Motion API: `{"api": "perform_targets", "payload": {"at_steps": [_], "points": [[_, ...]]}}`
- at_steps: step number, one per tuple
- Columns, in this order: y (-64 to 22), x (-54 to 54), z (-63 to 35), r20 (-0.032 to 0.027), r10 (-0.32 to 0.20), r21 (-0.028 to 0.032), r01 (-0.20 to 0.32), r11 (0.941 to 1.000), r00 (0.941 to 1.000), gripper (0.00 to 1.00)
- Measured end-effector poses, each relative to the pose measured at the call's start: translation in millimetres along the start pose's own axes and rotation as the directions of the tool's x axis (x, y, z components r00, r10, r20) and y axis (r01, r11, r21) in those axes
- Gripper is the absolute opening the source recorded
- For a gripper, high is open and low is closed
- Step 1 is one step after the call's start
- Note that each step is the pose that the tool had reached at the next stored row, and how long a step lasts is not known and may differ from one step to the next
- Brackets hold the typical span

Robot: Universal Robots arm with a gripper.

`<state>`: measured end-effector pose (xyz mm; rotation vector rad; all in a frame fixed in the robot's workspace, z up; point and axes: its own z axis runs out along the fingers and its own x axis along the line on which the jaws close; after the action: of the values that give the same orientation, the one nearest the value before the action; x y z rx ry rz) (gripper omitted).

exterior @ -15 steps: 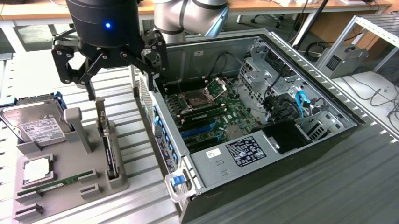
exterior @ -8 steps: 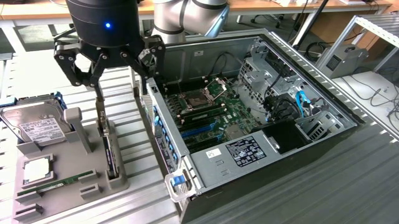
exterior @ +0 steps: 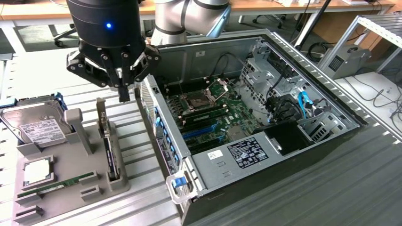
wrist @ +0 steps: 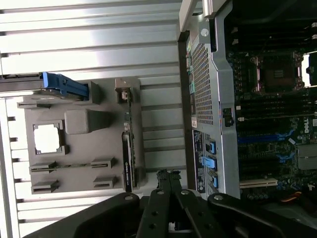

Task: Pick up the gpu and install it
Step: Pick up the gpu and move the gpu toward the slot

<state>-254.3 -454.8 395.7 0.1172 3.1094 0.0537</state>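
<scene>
The gpu stands on its long edge in a slot along the grey holder, with its silver bracket end pointing up at the far end. In the wrist view the gpu appears edge-on as a thin dark strip on the holder. My gripper hangs high up beside the card, close to the computer case's rear wall. Its fingers are pressed together and hold nothing. In the wrist view the gripper sits between the card and the case.
The open computer case lies at the exterior view's right, with its motherboard and blue slots exposed. On the holder are a hard drive, a square processor and a green RAM stick. The perforated case wall stands close by.
</scene>
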Motion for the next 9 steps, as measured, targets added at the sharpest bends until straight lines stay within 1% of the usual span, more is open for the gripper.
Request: {"api": "perform_targets", "payload": {"at_steps": [1, 3, 6, 7, 8, 9], "points": [[0.0, 0.0, 0.0, 0.0, 0.0, 0.0, 0.0, 1.0, 1.0, 0.16], [0.0, 0.0, 0.0, 0.0, 0.0, 0.0, 0.0, 1.0, 1.0, 0.16], [0.0, 0.0, 0.0, 0.0, 0.0, 0.0, 0.0, 1.0, 1.0, 0.53], [0.0, 0.0, 0.0, 0.0, 0.0, 0.0, 0.0, 1.0, 1.0, 0.53], [0.0, 0.0, 0.0, 0.0, 0.0, 0.0, 0.0, 1.0, 1.0, 0.68], [0.0, 0.0, 0.0, 0.0, 0.0, 0.0, 0.0, 1.0, 1.0, 0.68]]}}
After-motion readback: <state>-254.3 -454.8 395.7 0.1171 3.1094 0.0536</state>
